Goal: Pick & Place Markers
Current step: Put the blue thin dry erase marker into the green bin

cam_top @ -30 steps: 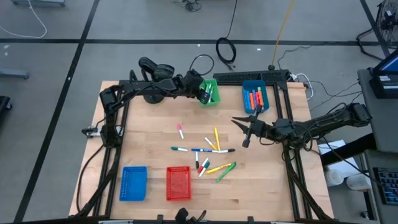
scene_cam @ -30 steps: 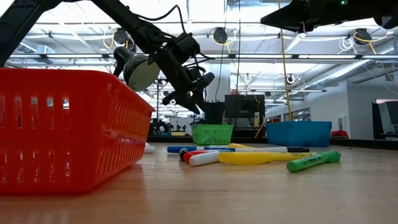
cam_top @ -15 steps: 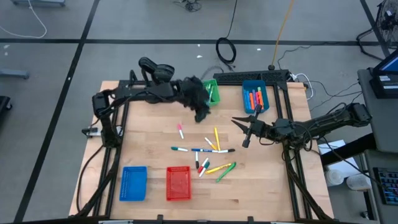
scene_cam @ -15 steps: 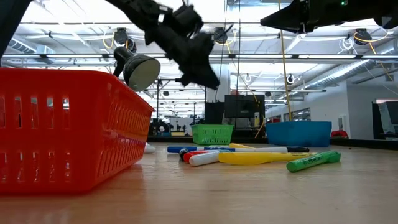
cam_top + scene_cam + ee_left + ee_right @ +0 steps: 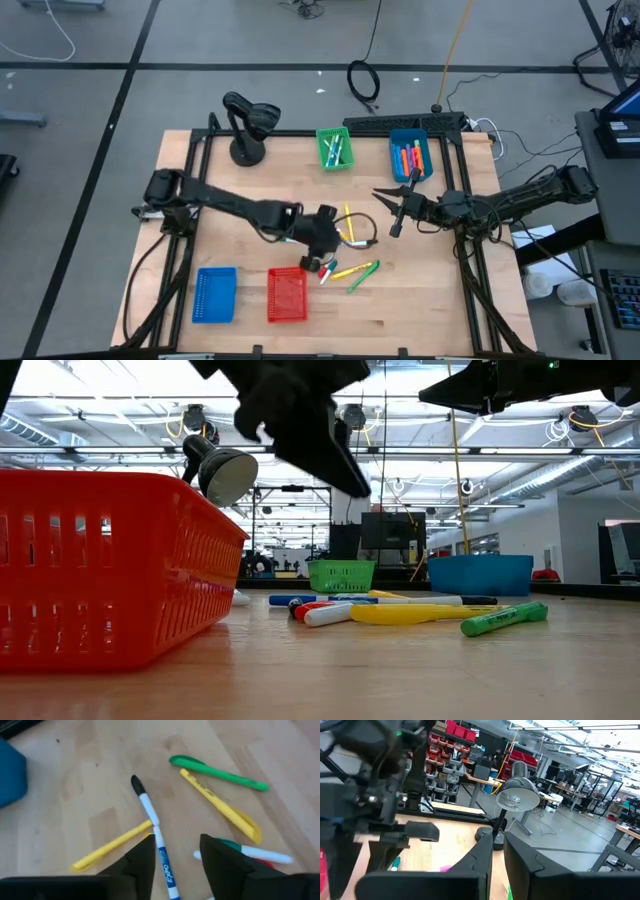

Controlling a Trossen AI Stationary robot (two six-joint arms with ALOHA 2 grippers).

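Observation:
Several markers (image 5: 340, 262) lie loose on the wooden table's middle: yellow, green (image 5: 363, 276), red, and white-bodied ones. In the left wrist view a white marker with a black cap (image 5: 150, 812) lies below my left gripper (image 5: 177, 842), flanked by yellow markers (image 5: 110, 847) and a green one (image 5: 220, 772). My left gripper (image 5: 338, 236) hovers open above this group and holds nothing. My right gripper (image 5: 392, 212) waits shut in the air at the right, its two fingers together (image 5: 497, 855). More markers lie in the green basket (image 5: 335, 148) and the blue basket (image 5: 410, 155).
A red basket (image 5: 287, 294) and a second blue basket (image 5: 214, 293) stand near the front edge; the red one fills the low view's left (image 5: 110, 570). A black lamp (image 5: 248, 125) stands at the far left. Bare wood lies left of the marker group.
My left gripper has swung from over the green basket at the far edge toward the near edge, rolling about its own line as it went. It now hangs over the loose markers in the middle. The markers on the table have not moved.

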